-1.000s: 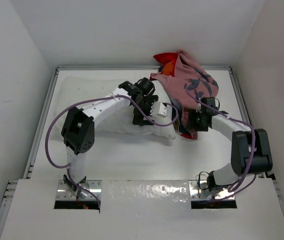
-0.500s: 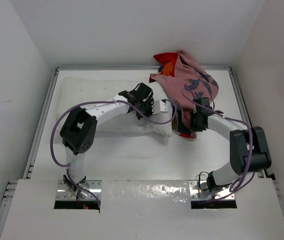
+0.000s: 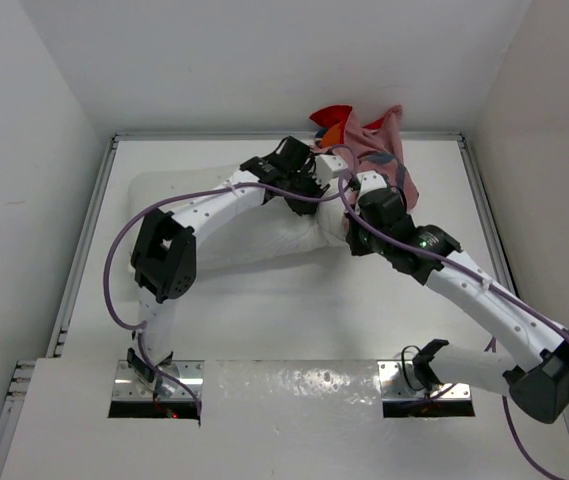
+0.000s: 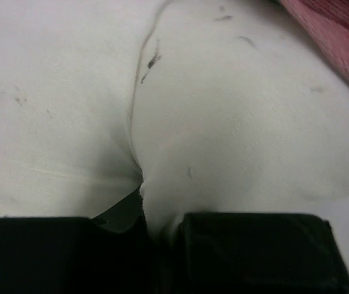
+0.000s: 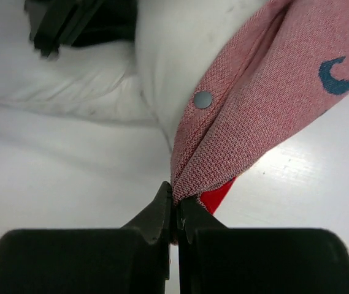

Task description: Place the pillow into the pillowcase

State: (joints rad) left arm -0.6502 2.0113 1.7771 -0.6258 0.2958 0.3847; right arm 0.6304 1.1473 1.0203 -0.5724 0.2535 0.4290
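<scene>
The white pillow (image 3: 214,215) lies across the left and middle of the table. My left gripper (image 3: 332,163) is shut on a pinch of the pillow's right end. In the left wrist view the pillow (image 4: 223,122) bulges out of the left gripper (image 4: 162,223), and the pillowcase (image 4: 340,37) shows at the top right. The red-pink pillowcase (image 3: 379,140) is bunched at the back, touching the pillow's end. My right gripper (image 3: 362,182) is shut on its edge. The right wrist view shows the right gripper (image 5: 176,208) pinching the folded pillowcase (image 5: 254,110) beside the pillow (image 5: 180,55).
White walls close in the table on the left, right and back. Raised rails run along the left side (image 3: 89,240) and the right side (image 3: 484,220). Purple cables (image 3: 114,270) loop off both arms. The right arm's elbow (image 3: 554,385) hangs out at the near right.
Both grippers have shut, the left on the pillow and the right on the pillowcase. The left dragged the pillow's end back and right. The right arm lifted and reached left, toward the pillow's end, bunching the pillowcase.
</scene>
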